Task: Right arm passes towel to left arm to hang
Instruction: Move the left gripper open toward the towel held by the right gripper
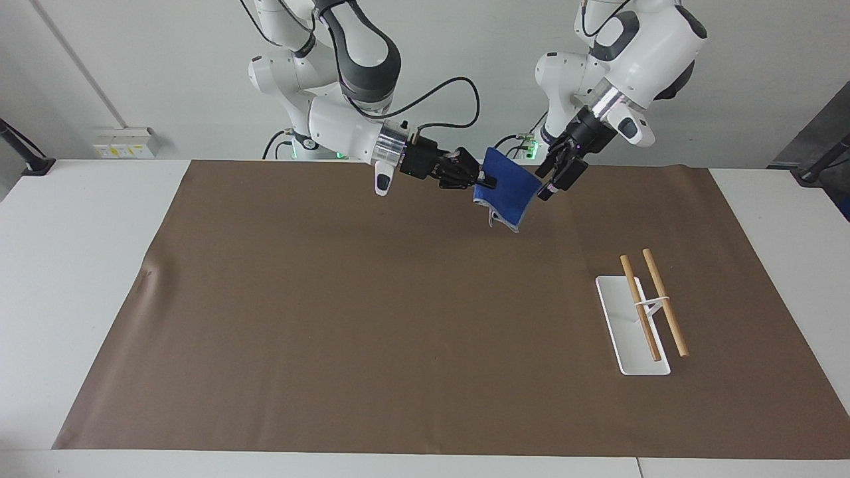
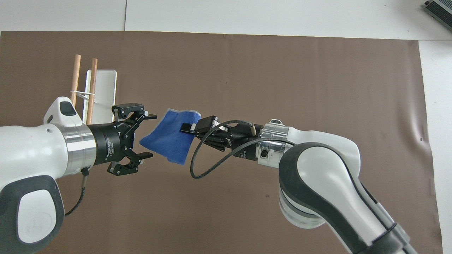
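Hanging tilted from right gripper [image 2: 187, 127], towel [image 2: 169, 141] faces left gripper [image 2: 150, 135].

Two cameras are covering one table. The facing view is looking from high up across the table toward the two robot bases, taking in the whole brown mat [image 1: 372, 332] from some way off. The overhead view is looking forward and steeply down from above the robots' own end, sitting closer in. Both are showing the mat, the blue towel [image 1: 508, 189] and the wooden-rod rack [image 2: 95, 95], half a turn apart.
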Motion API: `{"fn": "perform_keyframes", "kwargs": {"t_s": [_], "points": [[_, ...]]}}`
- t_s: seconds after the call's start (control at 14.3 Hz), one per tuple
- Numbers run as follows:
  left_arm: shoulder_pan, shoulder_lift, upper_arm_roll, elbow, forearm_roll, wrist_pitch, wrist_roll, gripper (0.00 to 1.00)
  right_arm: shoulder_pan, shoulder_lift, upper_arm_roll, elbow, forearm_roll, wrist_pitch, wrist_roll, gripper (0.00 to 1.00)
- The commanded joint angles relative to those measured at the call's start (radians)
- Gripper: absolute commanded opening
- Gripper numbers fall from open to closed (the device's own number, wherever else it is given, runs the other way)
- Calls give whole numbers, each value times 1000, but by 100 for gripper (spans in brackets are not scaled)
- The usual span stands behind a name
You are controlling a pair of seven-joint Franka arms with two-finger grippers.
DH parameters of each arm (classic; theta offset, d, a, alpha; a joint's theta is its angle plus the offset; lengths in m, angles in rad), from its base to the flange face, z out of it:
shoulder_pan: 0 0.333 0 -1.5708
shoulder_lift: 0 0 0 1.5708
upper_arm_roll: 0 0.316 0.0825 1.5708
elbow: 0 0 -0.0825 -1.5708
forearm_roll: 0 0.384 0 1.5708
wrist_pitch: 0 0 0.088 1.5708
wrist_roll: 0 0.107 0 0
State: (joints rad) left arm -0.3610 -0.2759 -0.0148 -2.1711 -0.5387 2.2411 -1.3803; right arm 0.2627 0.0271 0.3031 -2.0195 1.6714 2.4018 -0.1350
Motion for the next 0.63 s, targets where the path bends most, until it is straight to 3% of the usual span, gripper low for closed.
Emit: {"fn": "perform_keyframes", "kwargs": {"t_s": [0.0, 0.21, 0.42, 0.56], "points": [[-19, -14, 13, -35, -20, 41, -11, 100, -3, -13, 4, -15, 25, 10, -38, 0], [-12, -13, 16, -33, -20, 43, -10, 100, -3, -13, 4, -15, 25, 11, -38, 0], [-9, 0, 16, -22, -20, 49, -11, 68, -3, -13, 4, -15, 25, 11, -38, 0], [-16, 0, 16, -22, -20, 49, -5, 33, -3, -13, 4, -15, 25, 11, -38, 0]]}}
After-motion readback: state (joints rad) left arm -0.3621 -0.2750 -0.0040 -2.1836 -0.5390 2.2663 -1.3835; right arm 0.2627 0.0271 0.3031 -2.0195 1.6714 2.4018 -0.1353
